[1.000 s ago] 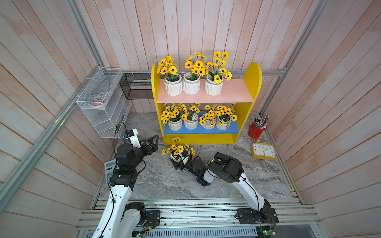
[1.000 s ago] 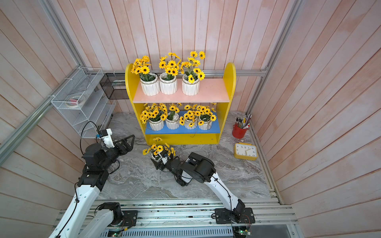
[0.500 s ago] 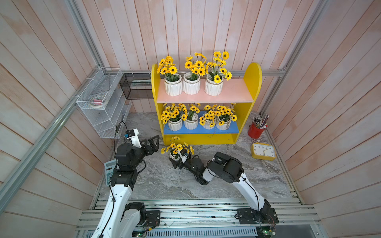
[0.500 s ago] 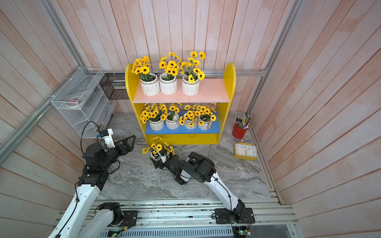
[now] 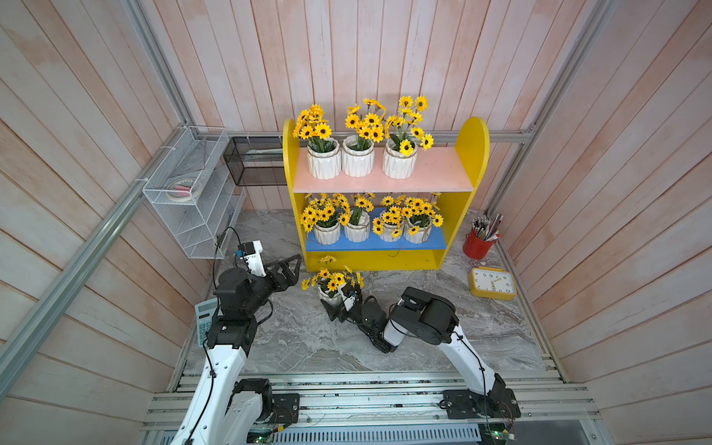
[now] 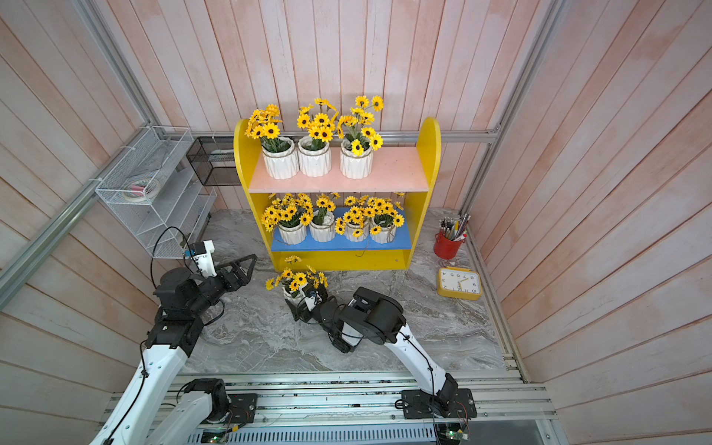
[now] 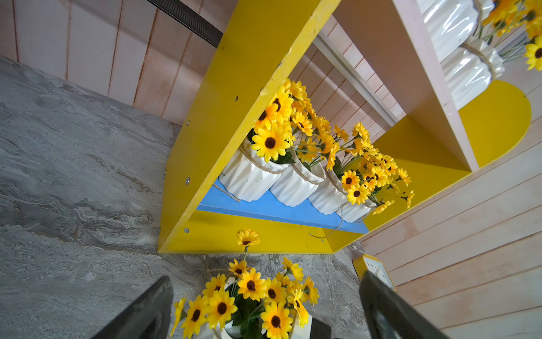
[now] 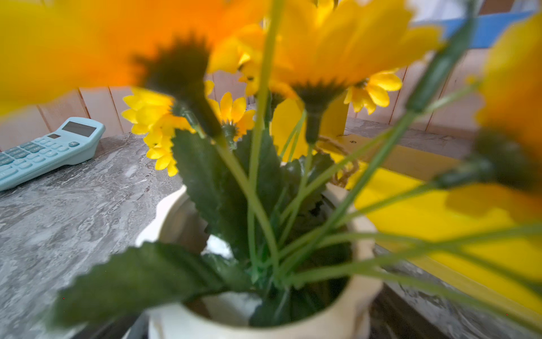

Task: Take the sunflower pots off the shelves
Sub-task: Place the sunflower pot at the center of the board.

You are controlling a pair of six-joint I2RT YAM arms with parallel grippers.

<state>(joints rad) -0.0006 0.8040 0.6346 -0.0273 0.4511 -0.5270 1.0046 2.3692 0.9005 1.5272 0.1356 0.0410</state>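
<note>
Lower centre in a top view, the right hand (image 5: pixel 341 305), released, straddles the sunflower pot (image 5: pixel 329 297) on the worktop (image 5: pixel 308 346); it should back straight out, clear of blooms. Left of it, the left hand (image 5: pixel 297 267) hangs unclenched. Farther up, seven pots (image 5: pixel 323 165) crowd the shelves (image 5: pixel 472 154).

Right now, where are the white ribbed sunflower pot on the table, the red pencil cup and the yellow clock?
Sunflower pot on the table (image 5: pixel 328 297): in a top view, wall.
Red pencil cup (image 5: pixel 477 246): in a top view, side.
Yellow clock (image 5: pixel 493 282): in a top view, white dial.
</note>
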